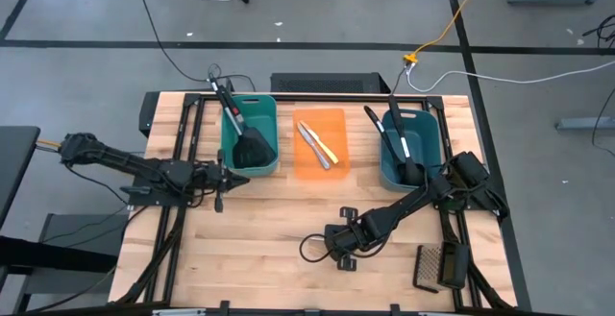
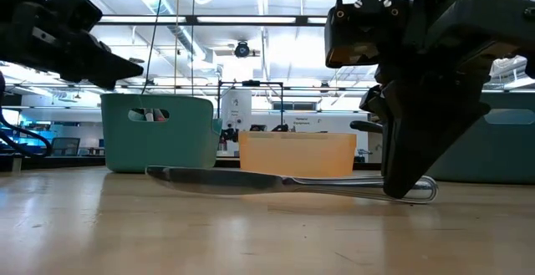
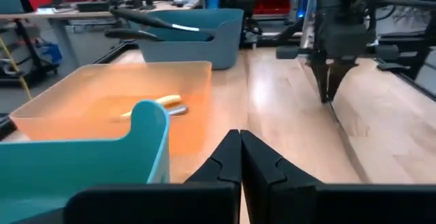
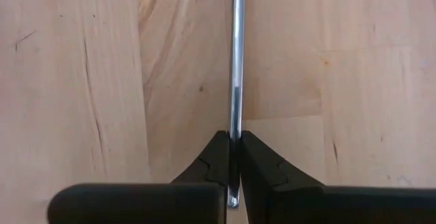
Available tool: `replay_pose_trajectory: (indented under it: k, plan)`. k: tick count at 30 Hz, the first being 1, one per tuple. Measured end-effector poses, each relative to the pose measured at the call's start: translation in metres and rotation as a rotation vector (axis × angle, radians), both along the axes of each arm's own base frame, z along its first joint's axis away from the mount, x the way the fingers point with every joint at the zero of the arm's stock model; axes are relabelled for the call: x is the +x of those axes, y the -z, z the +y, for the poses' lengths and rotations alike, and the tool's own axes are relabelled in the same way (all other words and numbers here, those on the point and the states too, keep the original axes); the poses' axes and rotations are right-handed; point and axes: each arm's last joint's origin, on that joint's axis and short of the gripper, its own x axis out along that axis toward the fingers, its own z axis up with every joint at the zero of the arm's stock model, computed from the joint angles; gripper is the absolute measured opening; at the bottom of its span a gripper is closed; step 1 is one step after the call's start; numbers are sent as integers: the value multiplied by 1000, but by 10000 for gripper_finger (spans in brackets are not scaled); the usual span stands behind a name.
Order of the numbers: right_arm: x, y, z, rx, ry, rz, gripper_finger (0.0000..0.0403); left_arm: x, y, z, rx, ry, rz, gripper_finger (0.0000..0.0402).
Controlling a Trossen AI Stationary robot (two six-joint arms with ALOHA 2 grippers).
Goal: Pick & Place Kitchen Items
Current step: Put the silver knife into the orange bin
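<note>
A silver table knife [image 2: 251, 179] lies along the wooden table near its middle front, and my right gripper [image 4: 234, 149] is shut on it, coming down steeply [image 2: 401, 183]. My left gripper [image 3: 240, 149] hovers shut and holding nothing by the near corner of the left teal tub [image 1: 248, 135], which holds a black utensil. The orange tub [image 1: 319, 143] holds two small knives [image 1: 317, 146], one silver and one pale yellow. Black ladles [image 1: 399, 143] stick out of the right teal tub [image 1: 428, 138]. My right gripper pinches the knife's handle [image 4: 235, 125] between its two fingertips, toward the handle's free end [image 2: 422, 193]. The fingers come from above, slanting steeply down, and lie across the knife. The knife stays about level, low along the table top, its blade [image 2: 192, 175] pointing away from the fingers.
A metal grater with black trim lies at the table's front right, beside the right arm's base. The three tubs stand in a row along the far edge. Bare wood [image 1: 269, 230] spreads between the two arms in front of the tubs.
</note>
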Motion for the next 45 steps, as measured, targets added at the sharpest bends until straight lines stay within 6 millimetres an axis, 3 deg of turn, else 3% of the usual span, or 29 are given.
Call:
replay_pose_trajectory:
  k: [14, 21, 27, 33, 36, 41, 45]
  plan:
    - [4, -9, 3, -11, -83, -82, 19, 1, -1, 0, -28, 75, -6, 25]
    - [0, -41, 0, -16, -114, -180, 19, 1, -1, 0, -32, 82, -5, 20]
    - [-12, -86, -7, -11, -153, -303, 19, 1, 0, 0, -36, 80, -6, 16]
    - [-37, -150, -24, -60, -162, -514, 19, 1, 0, 0, -36, 77, -6, 17]
    - [-55, -171, -34, -96, -158, -604, 19, 1, 0, 0, -36, 76, -6, 16]
    - [-95, -184, -57, -102, -121, -808, 19, 1, 0, 0, -37, 76, -5, 18]
    - [-131, -177, -77, -91, -84, -921, 19, 1, 0, 0, -38, 75, -5, 16]
